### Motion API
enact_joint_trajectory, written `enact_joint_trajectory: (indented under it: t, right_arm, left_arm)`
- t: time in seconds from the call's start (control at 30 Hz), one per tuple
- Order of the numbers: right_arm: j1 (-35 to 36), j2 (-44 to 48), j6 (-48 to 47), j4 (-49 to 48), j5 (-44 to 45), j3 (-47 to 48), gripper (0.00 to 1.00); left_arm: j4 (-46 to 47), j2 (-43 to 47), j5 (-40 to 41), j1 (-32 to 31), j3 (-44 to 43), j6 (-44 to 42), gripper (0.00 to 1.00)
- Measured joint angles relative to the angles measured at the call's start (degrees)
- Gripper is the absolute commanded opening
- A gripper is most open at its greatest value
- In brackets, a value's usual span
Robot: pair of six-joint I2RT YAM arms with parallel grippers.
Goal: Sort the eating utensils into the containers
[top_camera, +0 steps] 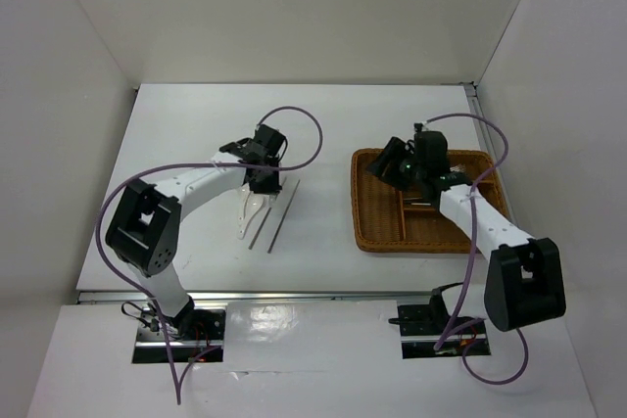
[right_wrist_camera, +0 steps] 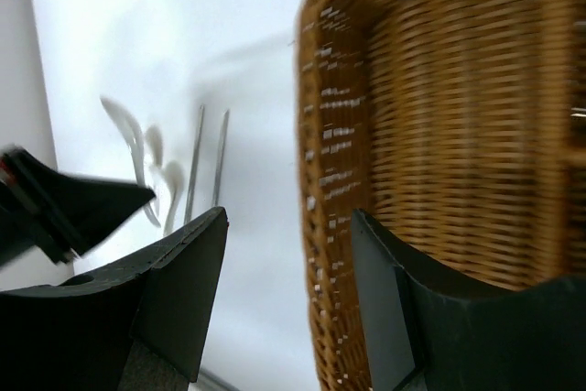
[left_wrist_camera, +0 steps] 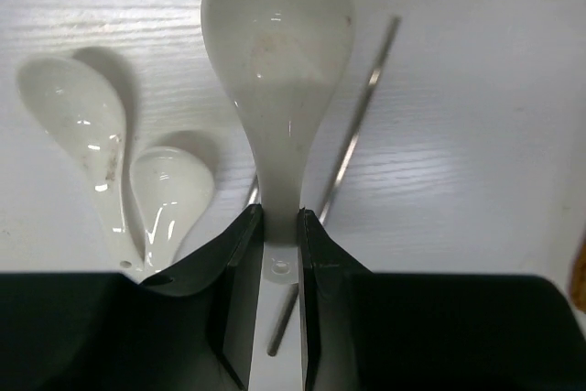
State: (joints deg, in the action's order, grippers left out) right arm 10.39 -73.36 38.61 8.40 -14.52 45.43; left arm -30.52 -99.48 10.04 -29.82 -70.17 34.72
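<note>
My left gripper (left_wrist_camera: 281,217) is shut on the handle of a white spoon (left_wrist_camera: 275,34), whose bowl points away from the wrist. Two more white spoons (left_wrist_camera: 78,125) (left_wrist_camera: 169,190) lie on the table to its left, and a thin dark chopstick (left_wrist_camera: 357,125) lies to its right. From above, the left gripper (top_camera: 258,181) is over the spoons (top_camera: 252,212), with two chopsticks (top_camera: 274,217) beside them. The brown wicker tray (top_camera: 372,232) sits at the right. My right gripper (top_camera: 394,165) is open and empty over the tray's left rim (right_wrist_camera: 320,180).
Some silvery utensils (top_camera: 421,205) lie in a tray compartment, partly hidden by the right arm. White walls enclose the table on the left, back and right. The purple cables loop above both arms.
</note>
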Motion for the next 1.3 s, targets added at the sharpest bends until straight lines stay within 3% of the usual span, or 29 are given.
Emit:
enact_joint_trajectory:
  t: [0.2,0.53,1.0,1.07,1.3]
  right_arm:
    - [5.6,-5.0,-0.6,-4.5,-3.0,2.3,0.65]
    - [9.2,-14.0,1.1,-12.4,-8.4,6.7,0.70]
    - [13.4,-14.4,-1.5,-14.8,-6.9,7.6,0.72]
    - [13.9,-14.4,-2.0,-14.8,-5.9,7.6,0.67]
    - [15.9,-14.4,-3.3,-14.5,-3.5,7.6,0.30]
  left_arm:
    - [1.7,3.2,-6.6,0.0,-1.2,-2.0,0.17]
    - [6.3,5.4,-15.8,-3.1,0.4,-3.1,0.17]
    - [6.8,4.4,-20.7,-8.1,-3.1,-3.7,0.17]
    - [6.9,4.0,-21.0,-8.2,-3.8,-4.4,0.17]
    - [7.2,3.6,-22.0,-8.7,-4.3,-4.8,0.17]
